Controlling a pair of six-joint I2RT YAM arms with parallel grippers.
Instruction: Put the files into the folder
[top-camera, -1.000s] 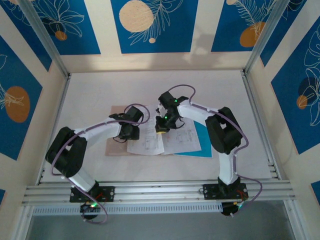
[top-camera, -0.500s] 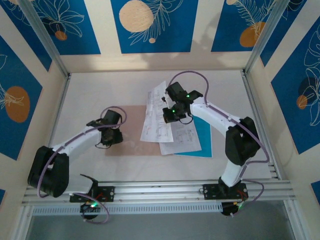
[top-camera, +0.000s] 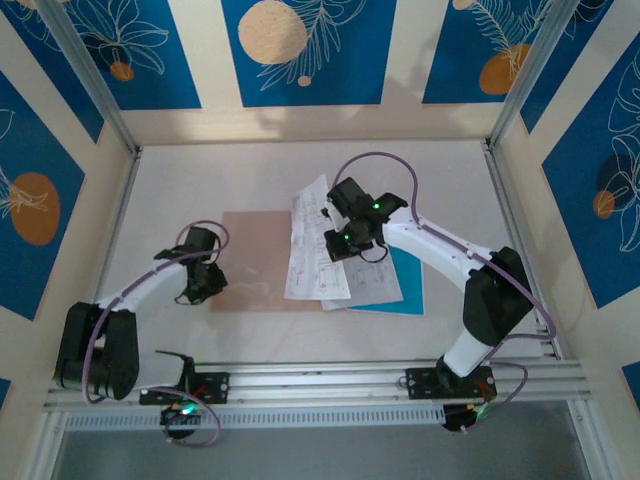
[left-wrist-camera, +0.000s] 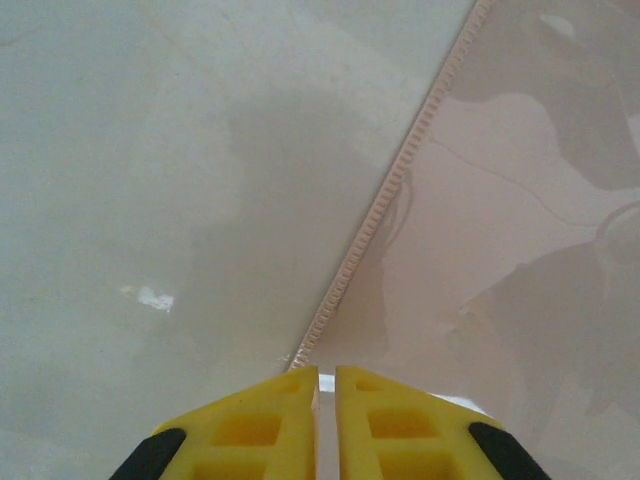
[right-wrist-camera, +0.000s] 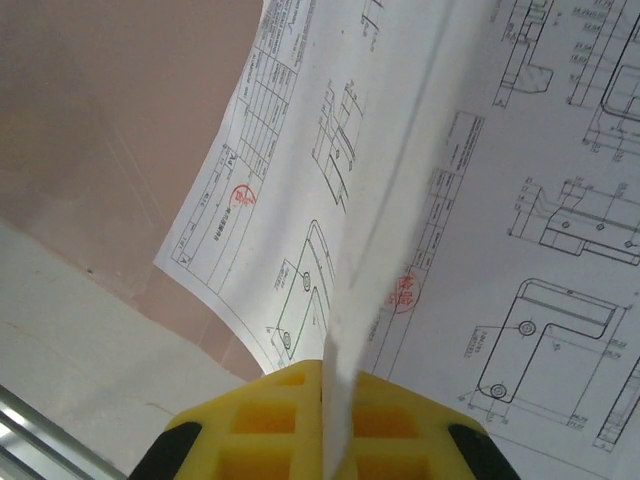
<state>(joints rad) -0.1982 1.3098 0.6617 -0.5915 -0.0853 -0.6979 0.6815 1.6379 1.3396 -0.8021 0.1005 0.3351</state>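
The pinkish-brown folder (top-camera: 250, 262) lies flat in the middle of the table. At its left edge my left gripper (top-camera: 201, 285) is shut, and in the left wrist view the folder's ridged edge (left-wrist-camera: 385, 200) runs straight into the thin gap of that gripper (left-wrist-camera: 327, 372). My right gripper (top-camera: 338, 243) is shut on a white printed sheet (top-camera: 308, 240), lifted and curling over the folder's right side. Seen from the right wrist, this sheet (right-wrist-camera: 290, 150) rises edge-on from the gripper (right-wrist-camera: 335, 365). A second printed sheet (top-camera: 372, 275) lies on the blue sheet (top-camera: 412, 288).
Blue-and-cream side walls and aluminium rails (top-camera: 320, 380) frame the white tabletop (top-camera: 230, 180). Both arms' cables loop above the work area. A small white scuff (left-wrist-camera: 152, 297) marks the table left of the folder.
My left gripper slid from the middle of the folder to its left edge. The right gripper raised one white sheet off the stack and held it over the folder's right side.
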